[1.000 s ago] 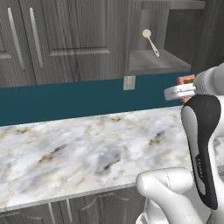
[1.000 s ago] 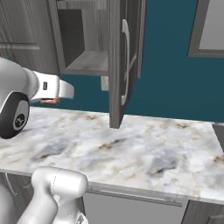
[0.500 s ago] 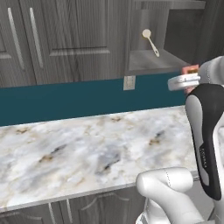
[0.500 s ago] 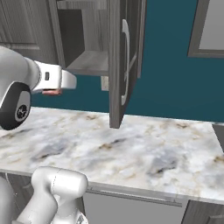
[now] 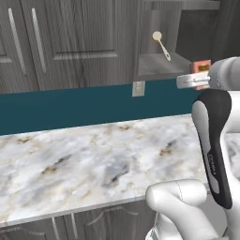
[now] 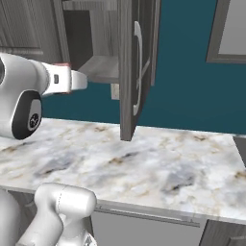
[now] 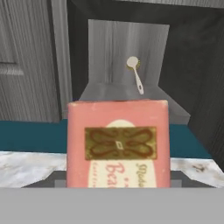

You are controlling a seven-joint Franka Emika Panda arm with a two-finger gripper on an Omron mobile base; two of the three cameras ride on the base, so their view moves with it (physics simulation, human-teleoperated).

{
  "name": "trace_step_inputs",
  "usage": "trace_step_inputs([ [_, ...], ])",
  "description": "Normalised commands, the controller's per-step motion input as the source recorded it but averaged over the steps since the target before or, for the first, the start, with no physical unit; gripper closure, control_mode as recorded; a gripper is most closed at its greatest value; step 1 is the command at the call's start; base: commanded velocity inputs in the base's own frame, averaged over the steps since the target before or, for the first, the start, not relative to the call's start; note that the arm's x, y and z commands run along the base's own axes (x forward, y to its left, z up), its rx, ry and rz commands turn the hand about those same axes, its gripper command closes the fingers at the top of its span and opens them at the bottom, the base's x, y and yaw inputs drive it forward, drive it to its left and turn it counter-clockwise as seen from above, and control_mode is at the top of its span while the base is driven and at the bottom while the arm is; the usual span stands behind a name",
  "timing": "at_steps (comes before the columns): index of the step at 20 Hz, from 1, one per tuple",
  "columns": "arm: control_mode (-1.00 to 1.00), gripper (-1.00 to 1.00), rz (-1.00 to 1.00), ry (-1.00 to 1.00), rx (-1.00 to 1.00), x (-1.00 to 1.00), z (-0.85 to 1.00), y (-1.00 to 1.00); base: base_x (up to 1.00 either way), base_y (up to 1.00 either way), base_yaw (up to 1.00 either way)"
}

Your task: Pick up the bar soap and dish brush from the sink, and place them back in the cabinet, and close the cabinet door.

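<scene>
My gripper (image 5: pixel 193 77) is shut on the bar soap (image 7: pixel 118 144), a pink-red block with a tan emblem that stands upright in the hand view. It hangs just in front of the open cabinet (image 5: pixel 159 65), about level with the grey shelf (image 7: pixel 124 92). On that shelf the dish brush (image 7: pixel 135 78) leans against the back wall, its round head up; it also shows as the dish brush (image 5: pixel 161 44). The cabinet door (image 6: pixel 127 67) stands swung open to the right of the gripper (image 6: pixel 72 79). The sink is out of view.
A marble counter (image 5: pixel 93 164) runs below, backed by a teal wall with an outlet (image 5: pixel 138 88). Closed dark wall cabinets (image 5: pixel 61 42) lie left of the open one. The open door's lower edge hangs over the counter (image 6: pixel 158 163).
The arm has lifted the soap and carried it closer to the cabinet shelf. The brush and the door have not moved.
</scene>
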Motion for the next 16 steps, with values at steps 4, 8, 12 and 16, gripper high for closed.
trace_step_inputs([
  [4, -1.0, 1.0, 0.0, -0.03, 0.0, 0.43, 0.25, 0.0, 0.0, 0.0, 0.0],
  [8, -1.0, 1.0, 0.0, 0.0, 0.0, 0.45, 0.17, -0.03, 0.0, 0.0, 0.0],
  [12, -1.0, 1.0, 0.0, 0.0, 0.0, 0.42, 0.0, -0.04, 0.0, 0.0, 0.0],
  [16, -1.0, 1.0, 0.0, 0.0, 0.0, 0.39, 0.0, -0.07, 0.0, 0.0, 0.0],
])
